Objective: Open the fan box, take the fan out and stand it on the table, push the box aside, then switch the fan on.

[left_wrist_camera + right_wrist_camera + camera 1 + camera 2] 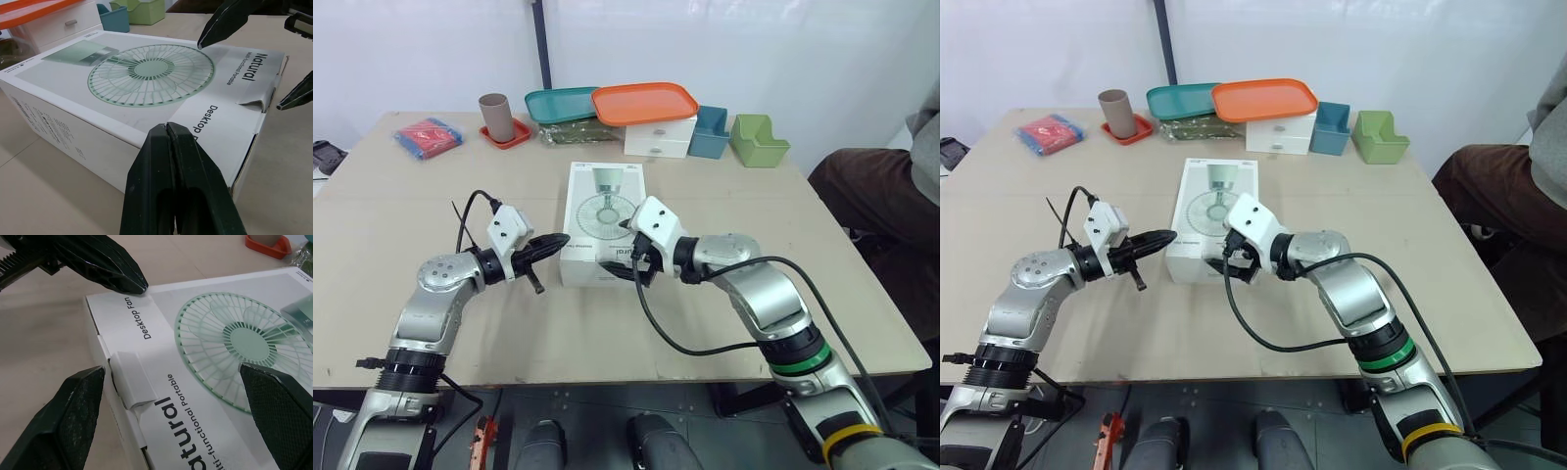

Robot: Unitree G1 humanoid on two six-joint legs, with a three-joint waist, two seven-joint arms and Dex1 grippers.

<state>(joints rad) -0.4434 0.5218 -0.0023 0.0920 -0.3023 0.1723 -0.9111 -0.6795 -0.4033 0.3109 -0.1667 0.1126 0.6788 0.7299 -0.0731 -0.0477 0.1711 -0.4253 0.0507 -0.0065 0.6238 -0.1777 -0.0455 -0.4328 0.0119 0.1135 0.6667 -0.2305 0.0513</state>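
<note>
Left claw [167,127]: both black fingers pressed flat together, holding nothing. The tapered tip sits at the near left corner of the fan box [604,211]; I can't tell if it touches.

Right claw [171,367]: spread wide and empty. One textured finger is over the box lid, the other out in front of the near end.

The fan box lies flat at mid worktop [411,294], long side running away from the robot.
- White cardboard with a smooth printed lid.
- The print shows a pale green round fan grille, with "Natural" and "Desktop Fan" in black letters.
- The small tuck tab [132,382] on the near end is creased and lifted a little, with a dark gap along the flap seam.
- In the head views the near end face is partly hidden behind the right claw.

The far edge of the worktop carries:
- An orange tray [646,102] on a white drawer unit [659,137].
- A teal tray [558,103] partly under the orange one.
- A greenish packet [578,132] below them, contents not readable.
- A brown cup [495,116] standing in a red dish [505,134].
- A red and blue packet [429,134].
- A teal bin [710,132] and a green bin [759,140].

A person [871,186] is seated at the right and cut off by the frame. Brown trousers and a grey sleeve show.
</note>
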